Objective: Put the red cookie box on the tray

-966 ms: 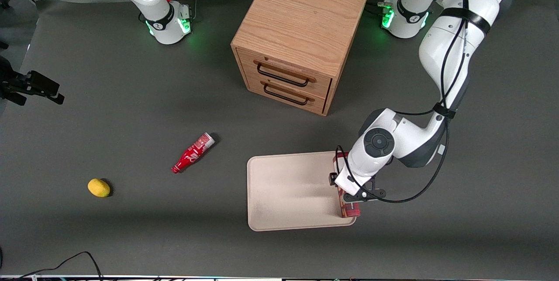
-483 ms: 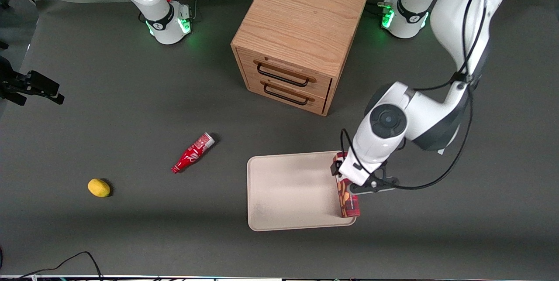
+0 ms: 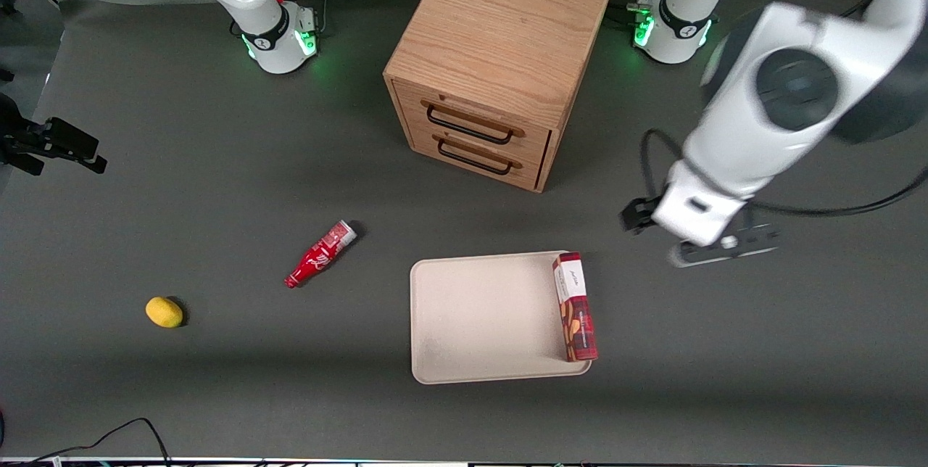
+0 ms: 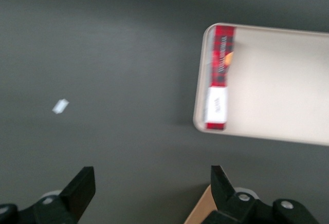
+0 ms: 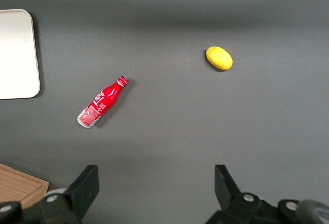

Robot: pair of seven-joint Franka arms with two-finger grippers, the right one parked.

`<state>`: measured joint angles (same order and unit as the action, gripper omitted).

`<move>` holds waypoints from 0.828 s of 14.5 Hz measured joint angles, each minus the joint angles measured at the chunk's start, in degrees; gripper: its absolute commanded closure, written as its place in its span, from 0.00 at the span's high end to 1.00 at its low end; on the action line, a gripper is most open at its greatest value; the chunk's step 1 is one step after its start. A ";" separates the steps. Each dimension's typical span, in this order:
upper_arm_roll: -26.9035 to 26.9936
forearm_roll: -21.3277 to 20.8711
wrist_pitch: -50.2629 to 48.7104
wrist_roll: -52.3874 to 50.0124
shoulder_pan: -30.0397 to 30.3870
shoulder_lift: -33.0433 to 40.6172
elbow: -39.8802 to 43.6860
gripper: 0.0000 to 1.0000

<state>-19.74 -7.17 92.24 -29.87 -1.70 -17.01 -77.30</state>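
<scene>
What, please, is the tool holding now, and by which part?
Nothing: the tool is open, raised off the box, which lies along the tray's edge.

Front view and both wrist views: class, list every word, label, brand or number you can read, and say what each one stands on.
None can be read.
Dark red plaid cardboard cookie box on the beige tray: dark script on its white end panel, too small to read.
Small red bottle lying on the table: white lettering, too blurred to read.
Wooden drawer cabinet: no text.
Gripper, open above the table: no markings.
</scene>
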 measured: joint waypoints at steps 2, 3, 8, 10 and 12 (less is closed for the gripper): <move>5.90 3.51 -5.82 9.44 0.49 4.53 -0.09 1.00; 8.46 4.62 -8.01 13.75 0.61 6.35 -0.21 1.00; 17.37 6.09 -11.39 29.03 0.65 15.14 -8.91 1.00; 19.96 6.21 -8.73 31.87 0.65 20.48 -16.53 1.00; 21.38 6.35 -6.11 33.12 0.64 26.04 -23.57 1.00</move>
<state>1.65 -0.82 86.13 3.25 -1.05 9.04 -100.87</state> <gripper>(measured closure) 0.000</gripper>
